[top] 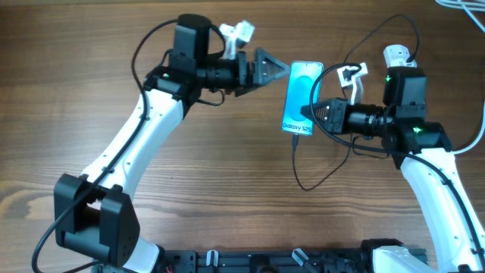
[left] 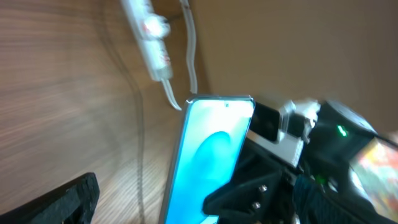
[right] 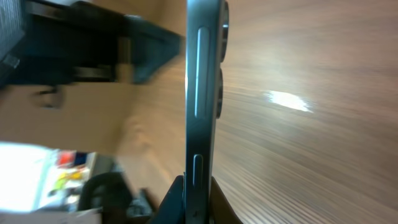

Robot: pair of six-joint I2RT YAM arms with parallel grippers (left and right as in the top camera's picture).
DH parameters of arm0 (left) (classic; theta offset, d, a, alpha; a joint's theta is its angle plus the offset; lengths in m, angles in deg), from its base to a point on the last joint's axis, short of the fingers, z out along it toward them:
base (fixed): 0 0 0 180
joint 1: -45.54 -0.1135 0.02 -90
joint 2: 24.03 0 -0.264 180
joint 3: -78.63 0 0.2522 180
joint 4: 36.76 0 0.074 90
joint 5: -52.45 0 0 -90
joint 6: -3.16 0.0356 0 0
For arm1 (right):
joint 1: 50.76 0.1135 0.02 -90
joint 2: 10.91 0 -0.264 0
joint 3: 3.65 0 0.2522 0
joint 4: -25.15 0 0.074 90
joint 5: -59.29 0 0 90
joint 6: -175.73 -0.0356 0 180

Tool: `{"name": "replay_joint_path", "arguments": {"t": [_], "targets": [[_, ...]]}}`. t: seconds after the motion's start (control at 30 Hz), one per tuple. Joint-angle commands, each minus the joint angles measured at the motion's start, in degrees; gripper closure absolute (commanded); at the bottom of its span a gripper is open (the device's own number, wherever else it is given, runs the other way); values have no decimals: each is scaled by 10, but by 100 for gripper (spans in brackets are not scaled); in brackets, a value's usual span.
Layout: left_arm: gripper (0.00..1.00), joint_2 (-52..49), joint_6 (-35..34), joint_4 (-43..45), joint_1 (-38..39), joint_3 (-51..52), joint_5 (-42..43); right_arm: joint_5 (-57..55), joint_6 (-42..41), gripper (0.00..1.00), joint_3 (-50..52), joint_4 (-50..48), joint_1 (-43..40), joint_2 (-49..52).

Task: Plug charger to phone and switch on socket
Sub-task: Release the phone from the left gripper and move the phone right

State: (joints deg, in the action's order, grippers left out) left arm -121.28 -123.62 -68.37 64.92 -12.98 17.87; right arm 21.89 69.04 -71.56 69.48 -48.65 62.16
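The phone [top: 301, 95], with a bright teal screen, is held off the table face up. My right gripper [top: 314, 112] is shut on its right side. In the right wrist view the fingers [right: 198, 199] clamp both faces of the phone [right: 202, 93]. The charger's thin black cable [top: 303, 178] loops on the table and runs up to the phone's bottom edge; I cannot tell whether the tip is seated. My left gripper [top: 271, 70] is open and empty, just left of the phone's top. The white socket [left: 151, 34] with red markings lies beyond the phone [left: 208, 155].
A thick white cord [left: 189, 43] runs from the socket past the phone's top. One left finger [left: 68, 199] shows at the bottom left of the left wrist view. The right arm's body [top: 402, 98] stands close behind the phone. The wooden table [top: 227, 167] lies below.
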Motion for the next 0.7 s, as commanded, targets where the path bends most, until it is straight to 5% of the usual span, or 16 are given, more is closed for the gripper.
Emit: {"name": "replay_joint_path", "arguments": {"t": [0.0,0.37,0.67], "targets": [[0,9,3,-58,-18,0,-126,-174,35,96,-9,29,1,2],[0,9,3,-201,-21,0,-489,-238,55,96,-9,42,1,131],[0,9,3,-208,-21,0,-493,-228,63,96,-9,36,1,202]]}}
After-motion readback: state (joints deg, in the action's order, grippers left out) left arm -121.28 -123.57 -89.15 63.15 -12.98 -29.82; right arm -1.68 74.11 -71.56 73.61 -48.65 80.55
